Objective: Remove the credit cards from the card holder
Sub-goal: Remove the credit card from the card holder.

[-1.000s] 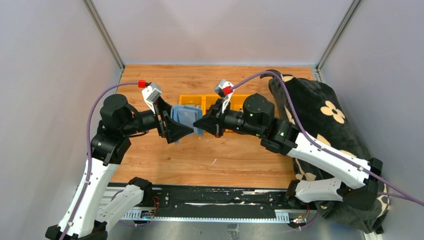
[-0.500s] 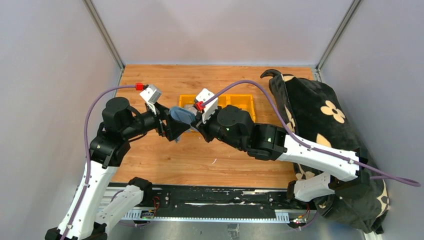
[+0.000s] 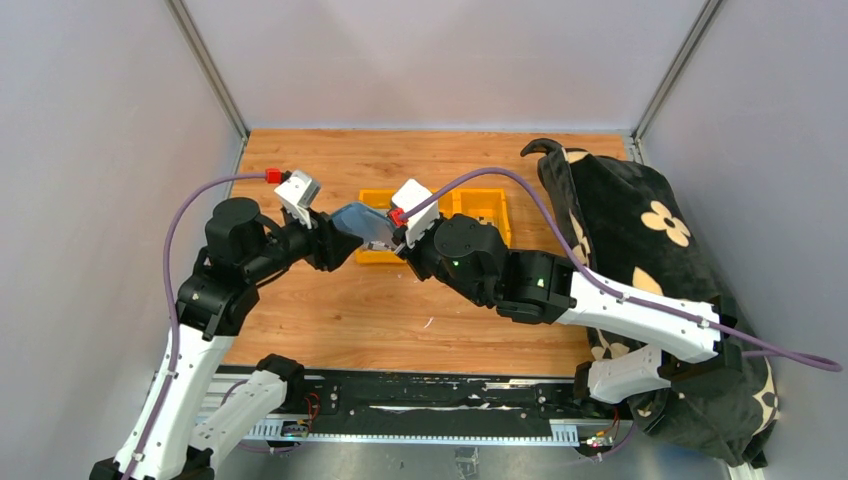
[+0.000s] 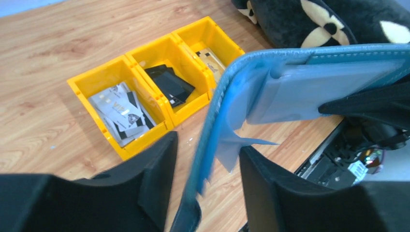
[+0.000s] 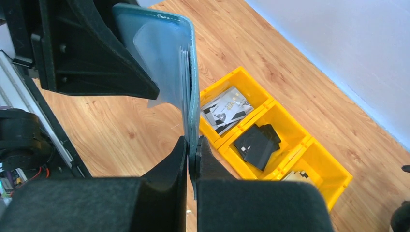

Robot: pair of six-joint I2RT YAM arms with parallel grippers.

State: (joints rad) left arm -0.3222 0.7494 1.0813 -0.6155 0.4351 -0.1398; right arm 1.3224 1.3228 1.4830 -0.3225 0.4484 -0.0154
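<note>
1. Right claw (image 5: 192, 145) is closed on the edge of the card holder (image 5: 164, 53), holding it up above the table (image 3: 330, 320).
2. Left claw (image 4: 208, 147) is half open around the other edge, apparently not pinching, ready to spread it.
3. Some credit cards (image 4: 118, 113) lie in yellow bins (image 4: 145, 140).

Both my tools are matt black, the left tool (image 4: 208, 162) and the right tool (image 5: 192, 151) alike. Between them the card holder (image 5: 191, 72) is slate blue, with a paler, glossy, see-through blue panel (image 5: 159, 53) on the face toward my left tool. Beyond my right tool's tips the bins (image 5: 285, 121) are bright yellow. One holds grey-white credit cards (image 5: 226, 110) with dark stripes, the next black cards (image 5: 257, 142), the third a tan card (image 4: 212, 57) with small black marks. The worktop (image 3: 400, 310) is warm orange-brown wood grain. Out to the right of my right tool, the cushion (image 3: 640, 240) is black with cream flowers. My cables (image 3: 190, 210) are purple, with red plugs (image 3: 273, 176).
</note>
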